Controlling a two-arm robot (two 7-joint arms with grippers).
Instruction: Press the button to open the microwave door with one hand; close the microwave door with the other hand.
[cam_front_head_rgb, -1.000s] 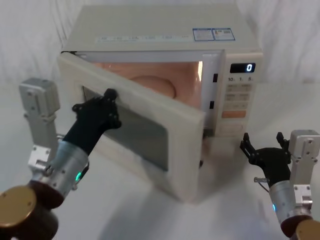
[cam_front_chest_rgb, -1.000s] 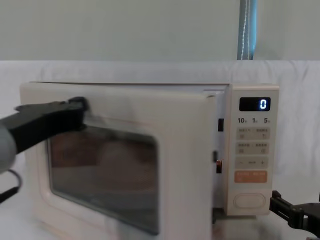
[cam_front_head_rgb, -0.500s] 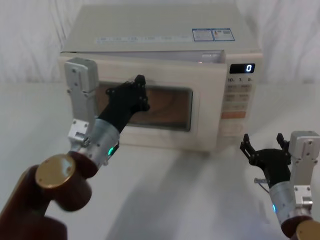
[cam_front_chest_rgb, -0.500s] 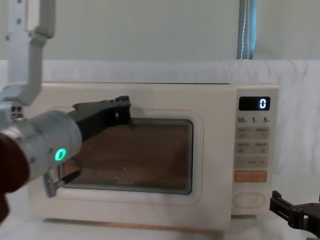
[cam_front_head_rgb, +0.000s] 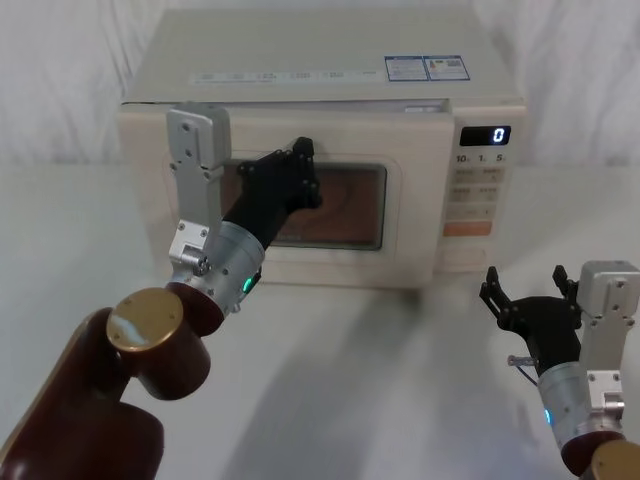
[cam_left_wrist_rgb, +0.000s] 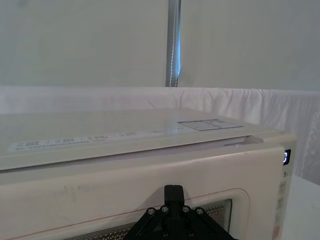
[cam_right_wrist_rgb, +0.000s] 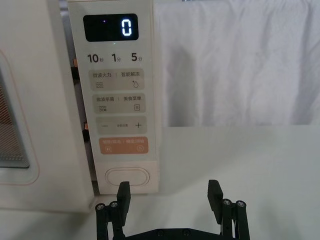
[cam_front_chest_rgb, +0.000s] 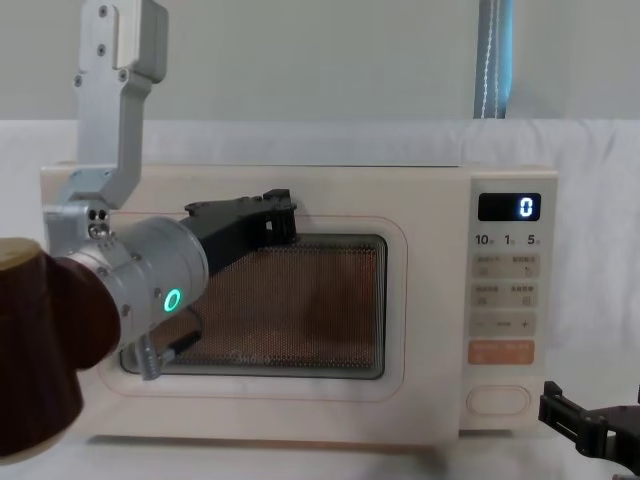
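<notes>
The microwave door sits nearly flush with the oven front at about 12 o'clock on the white tabletop; in the right wrist view a thin dark gap remains between its edge and the control panel. The left gripper reaches forward with its tip against the upper edge of the door's dark window, at about 11 o'clock from the tabletop's centre; whether its fingers are apart or together cannot be told. The right gripper hovers low at about 4 o'clock, fingers spread apart and holding nothing, just in front of the button, which sits at the bottom of the control panel under the orange key. The display reads 0.
</notes>
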